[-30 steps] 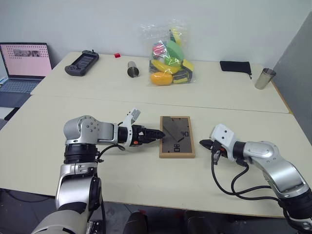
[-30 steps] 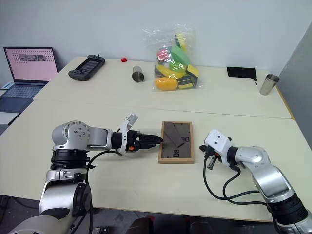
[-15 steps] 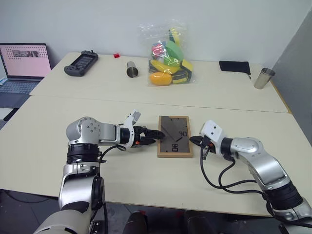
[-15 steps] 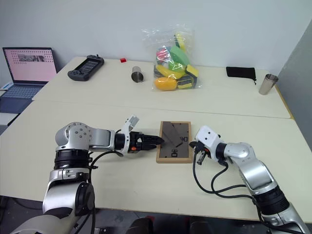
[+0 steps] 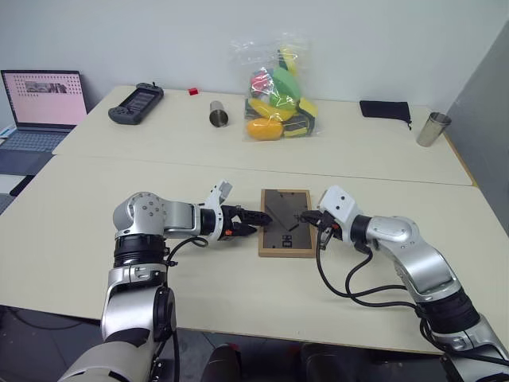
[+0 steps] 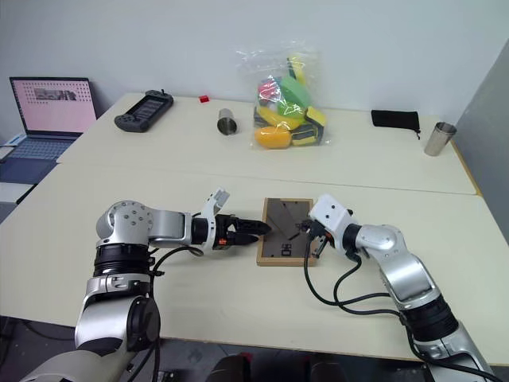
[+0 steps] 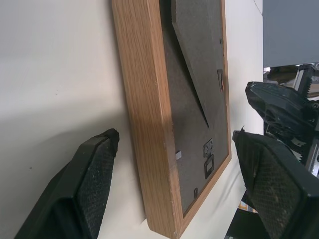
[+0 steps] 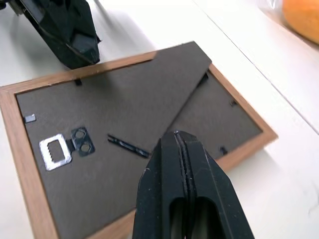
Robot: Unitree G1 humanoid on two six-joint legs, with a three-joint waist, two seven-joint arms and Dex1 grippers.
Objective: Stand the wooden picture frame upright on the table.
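The wooden picture frame [image 5: 286,222] lies flat and face down on the table [image 5: 199,175], with its dark back panel [image 8: 99,114] and folded stand facing up. My left gripper [image 5: 258,216] is open at the frame's left side. In the left wrist view its fingers [image 7: 94,174] straddle the light-wood rail [image 7: 144,99] without touching it. My right gripper [image 5: 308,217] is shut and empty. Its tip [image 8: 177,137] hovers over the back panel just inside the frame's right edge, close to the stand.
On the far table stand a clear bag of colourful toys [image 5: 276,91], a metal cup [image 5: 216,113], a black handheld controller [image 5: 135,103], a black pouch [image 5: 384,109] and a second metal cup [image 5: 431,128]. A laptop [image 5: 40,103] sits far left.
My right gripper has moved left, from off the frame's right side to over its right edge, still shut. The left gripper has stayed at the left rail, open.
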